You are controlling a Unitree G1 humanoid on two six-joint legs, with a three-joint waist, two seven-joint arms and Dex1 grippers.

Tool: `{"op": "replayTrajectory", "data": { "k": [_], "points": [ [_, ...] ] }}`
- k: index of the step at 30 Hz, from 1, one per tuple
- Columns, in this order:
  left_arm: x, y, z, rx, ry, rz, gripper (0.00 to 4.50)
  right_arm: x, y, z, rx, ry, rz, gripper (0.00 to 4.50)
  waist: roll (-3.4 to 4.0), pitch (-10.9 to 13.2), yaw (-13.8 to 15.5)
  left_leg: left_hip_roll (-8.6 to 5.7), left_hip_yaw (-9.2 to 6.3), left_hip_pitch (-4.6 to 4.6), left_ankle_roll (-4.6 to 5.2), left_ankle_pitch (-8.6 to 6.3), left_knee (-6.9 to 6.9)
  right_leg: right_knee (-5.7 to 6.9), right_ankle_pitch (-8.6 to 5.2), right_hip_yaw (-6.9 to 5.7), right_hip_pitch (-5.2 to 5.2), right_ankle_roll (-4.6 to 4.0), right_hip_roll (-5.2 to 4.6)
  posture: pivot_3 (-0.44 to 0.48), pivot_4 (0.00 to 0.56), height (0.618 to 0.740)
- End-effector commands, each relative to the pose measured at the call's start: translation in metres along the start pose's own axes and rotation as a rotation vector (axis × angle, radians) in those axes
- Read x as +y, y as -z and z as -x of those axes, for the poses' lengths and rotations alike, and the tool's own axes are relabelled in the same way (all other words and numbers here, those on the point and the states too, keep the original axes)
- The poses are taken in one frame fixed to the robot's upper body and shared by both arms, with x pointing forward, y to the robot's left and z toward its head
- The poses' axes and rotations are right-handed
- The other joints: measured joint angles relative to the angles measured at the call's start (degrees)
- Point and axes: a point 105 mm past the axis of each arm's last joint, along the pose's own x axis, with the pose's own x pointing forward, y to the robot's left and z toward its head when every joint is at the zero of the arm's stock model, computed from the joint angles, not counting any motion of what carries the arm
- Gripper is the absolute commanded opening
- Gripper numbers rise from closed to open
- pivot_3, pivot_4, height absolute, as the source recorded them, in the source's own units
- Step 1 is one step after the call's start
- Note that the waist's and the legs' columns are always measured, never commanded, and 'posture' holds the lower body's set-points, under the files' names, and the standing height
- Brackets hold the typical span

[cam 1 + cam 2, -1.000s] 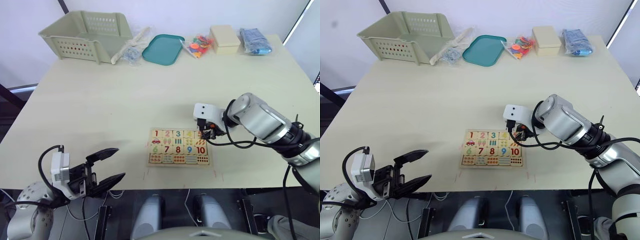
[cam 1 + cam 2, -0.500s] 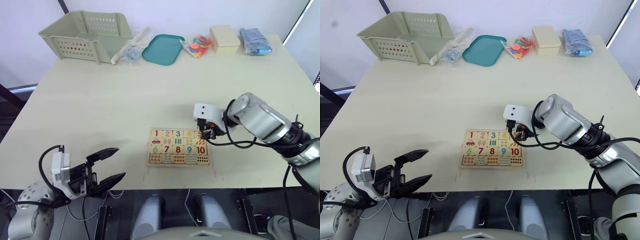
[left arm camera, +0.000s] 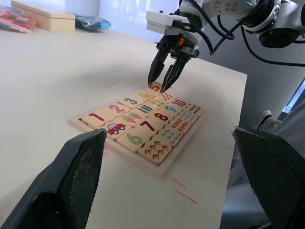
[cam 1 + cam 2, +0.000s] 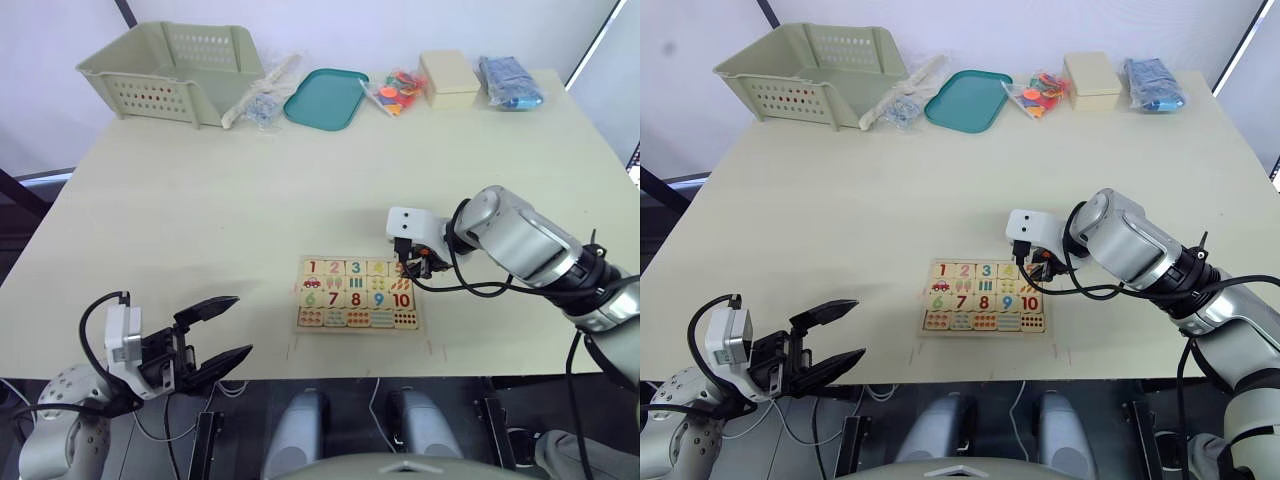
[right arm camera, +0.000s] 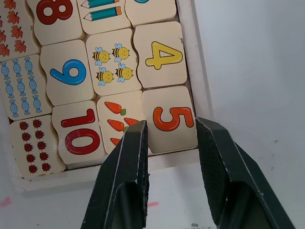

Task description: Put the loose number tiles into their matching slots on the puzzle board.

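Now the right gripper (image 5: 169, 138) is closed on the orange 5 tile (image 5: 170, 119) — seated in the puzzle board (image 4: 358, 293)'s top-row corner — while the left gripper (image 4: 222, 335) idles spread off-table.

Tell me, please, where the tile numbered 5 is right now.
The 5 tile sits in the puzzle board's top-row corner slot on the robot's right, beside the 4 tile, with the right gripper closed on it.
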Motion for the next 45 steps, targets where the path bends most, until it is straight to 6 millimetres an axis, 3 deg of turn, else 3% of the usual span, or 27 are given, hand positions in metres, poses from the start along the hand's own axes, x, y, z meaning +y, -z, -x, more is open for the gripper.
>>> {"op": "replayTrajectory", "data": {
  "k": [1,39,45],
  "points": [
    [-0.0031,-0.0058,-0.0040,-0.008,0.022,-0.034,4.50,0.0026,0.0019,-0.0015,0.005,-0.009,0.005,0.94,0.00,0.0,0.0,0.00,0.00,0.00,0.00,0.00,0.00,0.00,0.00,0.00,0.00,0.00,0.00,0.000,0.150,0.740],
    [-0.0008,-0.0065,-0.0067,-0.011,0.030,-0.039,4.50,0.0052,-0.0002,0.0004,-0.007,-0.019,0.010,0.94,0.00,0.0,0.0,0.00,0.00,0.00,0.00,0.00,-0.02,-0.02,0.00,0.00,0.00,0.00,0.00,0.000,0.150,0.740],
    [-0.0009,-0.0058,-0.0069,-0.011,0.029,-0.038,4.50,0.0054,-0.0003,0.0005,-0.008,-0.022,0.008,3.95,0.00,0.0,0.0,0.00,0.00,0.00,0.00,0.00,-0.02,-0.02,0.00,0.00,0.00,0.00,-0.01,0.000,0.150,0.740]
  ]
}}
